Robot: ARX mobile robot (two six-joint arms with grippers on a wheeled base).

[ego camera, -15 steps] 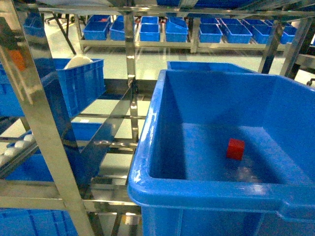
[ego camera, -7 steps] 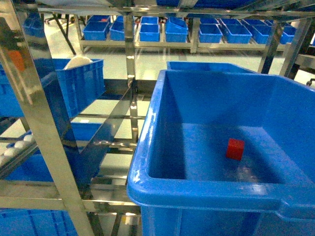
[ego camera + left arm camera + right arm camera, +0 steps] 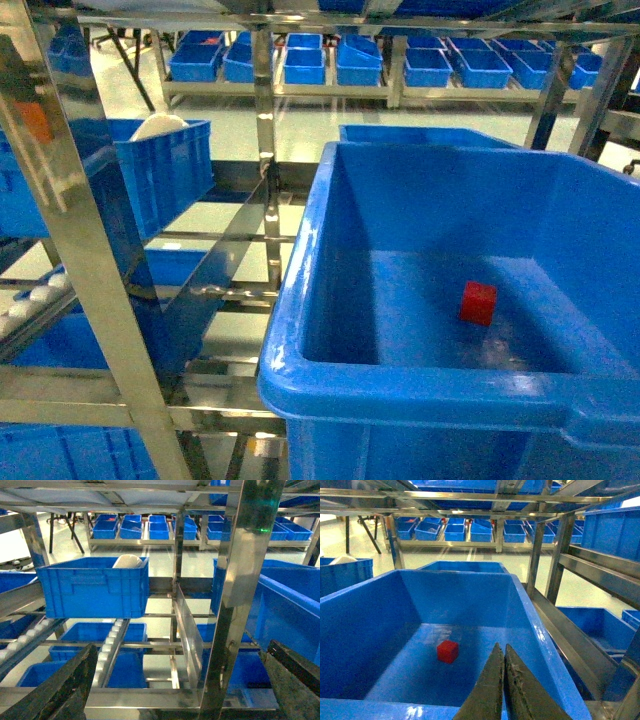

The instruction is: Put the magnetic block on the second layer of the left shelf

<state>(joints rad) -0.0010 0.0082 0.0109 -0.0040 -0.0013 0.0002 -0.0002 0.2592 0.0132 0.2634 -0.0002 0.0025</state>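
The magnetic block (image 3: 478, 302) is a small red cube lying on the floor of a large blue bin (image 3: 300, 300); the right wrist view shows the block (image 3: 447, 651) too. My right gripper (image 3: 502, 649) is shut with nothing in it, hovering above the bin's near edge, to the right of the block and apart from it. My left gripper (image 3: 180, 652) stands wide open in front of the left shelf (image 3: 150, 697), its two fingers at the view's lower corners. Neither gripper shows in the head view.
A smaller blue crate (image 3: 92, 587) holding a white object (image 3: 127, 561) sits on the left shelf's roller rails (image 3: 112, 645). A steel upright (image 3: 235, 590) stands between shelf and bin. More blue crates (image 3: 300, 62) line racks at the back and lower levels.
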